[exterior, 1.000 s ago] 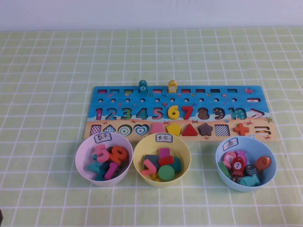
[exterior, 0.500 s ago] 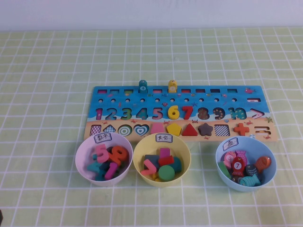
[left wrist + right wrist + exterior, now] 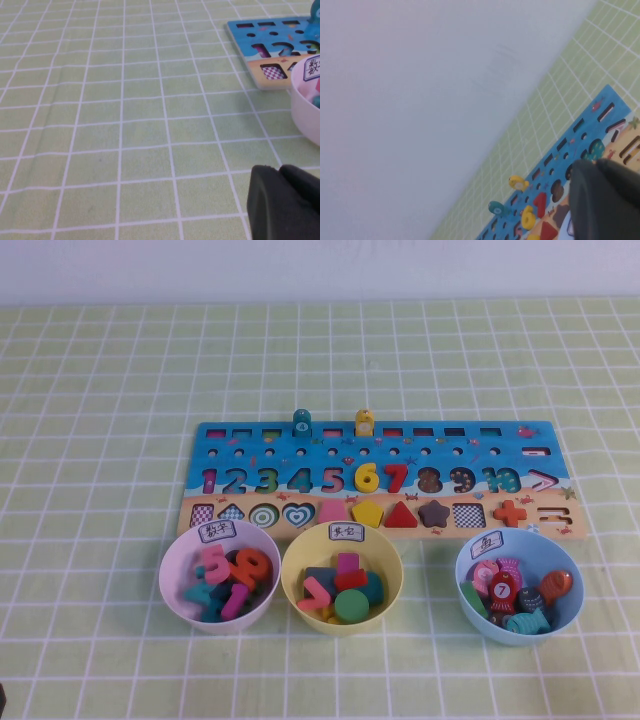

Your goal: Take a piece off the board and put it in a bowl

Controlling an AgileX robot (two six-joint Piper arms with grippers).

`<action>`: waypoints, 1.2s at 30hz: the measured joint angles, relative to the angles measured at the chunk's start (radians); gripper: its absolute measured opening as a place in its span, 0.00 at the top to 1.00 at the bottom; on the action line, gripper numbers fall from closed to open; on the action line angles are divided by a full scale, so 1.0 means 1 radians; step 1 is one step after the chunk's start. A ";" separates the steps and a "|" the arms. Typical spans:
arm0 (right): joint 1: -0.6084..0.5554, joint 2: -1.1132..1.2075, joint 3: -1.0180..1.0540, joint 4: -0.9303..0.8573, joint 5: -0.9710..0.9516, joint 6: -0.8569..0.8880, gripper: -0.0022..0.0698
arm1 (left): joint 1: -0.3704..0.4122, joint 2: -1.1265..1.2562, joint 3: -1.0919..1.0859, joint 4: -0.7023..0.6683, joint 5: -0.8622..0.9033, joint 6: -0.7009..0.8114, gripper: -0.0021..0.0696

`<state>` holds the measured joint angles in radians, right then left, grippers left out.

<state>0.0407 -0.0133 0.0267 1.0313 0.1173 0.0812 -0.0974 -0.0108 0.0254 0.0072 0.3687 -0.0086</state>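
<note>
Nothing on the table has moved since the earlier frame: red triangle (image 3: 400, 515) sits on board (image 3: 380, 478), behind yellow bowl (image 3: 342, 579); right end effector (image 3: 605, 200), pressed together, hangs above, left end effector (image 3: 282, 205) also above worktop (image 3: 125, 125), state unclear, so you first reach and spread.

Bright, even light before you, soft shadows under the bowls (wrist views slightly blurred up close).
</note>
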 joint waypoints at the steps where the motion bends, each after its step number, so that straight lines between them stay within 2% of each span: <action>1: 0.000 0.000 0.000 0.000 0.000 0.000 0.99 | 0.000 0.000 0.000 0.000 0.000 0.000 0.98; 5: 0.000 0.000 0.000 0.000 0.002 -0.032 0.99 | 0.000 0.000 0.000 0.000 0.000 0.000 0.98; 9: 0.000 0.000 -0.027 -0.004 0.077 -0.186 0.99 | 0.000 0.000 0.000 0.000 0.000 0.000 0.98; 12: 0.000 0.024 -0.144 -0.051 0.156 -0.290 0.99 | 0.000 0.000 0.000 0.000 0.000 0.000 0.98; 20: 0.000 0.400 -0.511 -0.401 0.496 -0.339 0.99 | 0.000 0.000 0.000 0.000 0.000 0.000 0.98; 26: 0.000 0.653 -0.631 -0.355 0.577 -0.352 0.99 | 0.000 0.000 0.000 0.000 0.000 0.000 0.98; 31: 0.000 0.815 -0.680 -0.302 0.664 -0.556 0.99 | 0.000 0.000 0.000 0.000 0.000 0.000 0.98; 36: 0.000 0.958 -0.845 -0.369 0.826 -0.607 0.99 | 0.000 0.000 0.000 0.000 0.000 0.000 0.98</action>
<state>0.0407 0.9443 -0.8179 0.6622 0.9435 -0.5256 -0.0974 -0.0108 0.0254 0.0072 0.3687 -0.0086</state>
